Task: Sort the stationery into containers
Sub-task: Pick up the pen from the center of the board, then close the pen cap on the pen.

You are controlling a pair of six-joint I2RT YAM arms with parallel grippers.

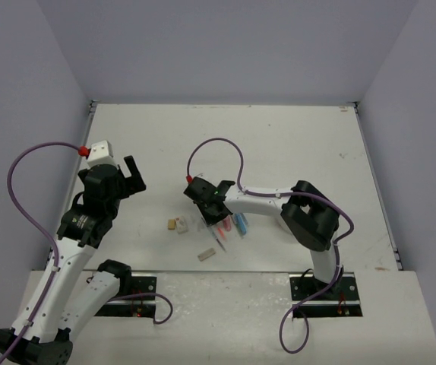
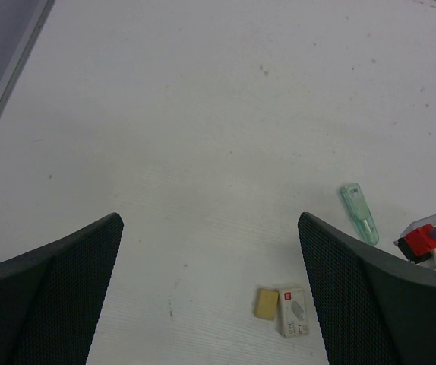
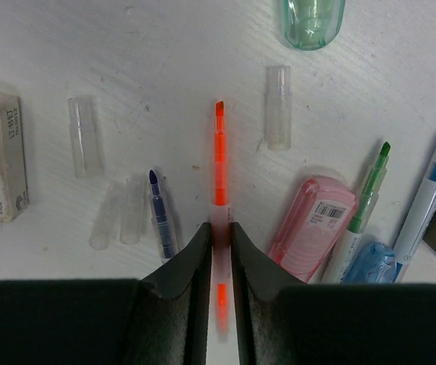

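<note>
My right gripper [image 3: 219, 232] is shut on a thin orange pen [image 3: 219, 152], tip pointing away, low over the table; in the top view it [image 1: 214, 211] sits over the stationery pile. Around it lie a dark blue pen [image 3: 159, 213], a green pen [image 3: 370, 190], a blue pen [image 3: 431, 182], a pink piece [image 3: 311, 226], a blue piece [image 3: 370, 264], a green piece [image 3: 313, 19] and clear caps [image 3: 82, 133]. My left gripper [image 1: 134, 179] is open and empty, high up to the left of a tan block [image 2: 266, 303] and a white staple box [image 2: 293, 311]. The white organizer is partly hidden beneath my right arm.
A grey block [image 1: 206, 255] lies alone near the table's front edge. The green piece [image 2: 358, 211] also shows in the left wrist view. Purple cables loop over both arms. Grey walls close in the table's back and sides.
</note>
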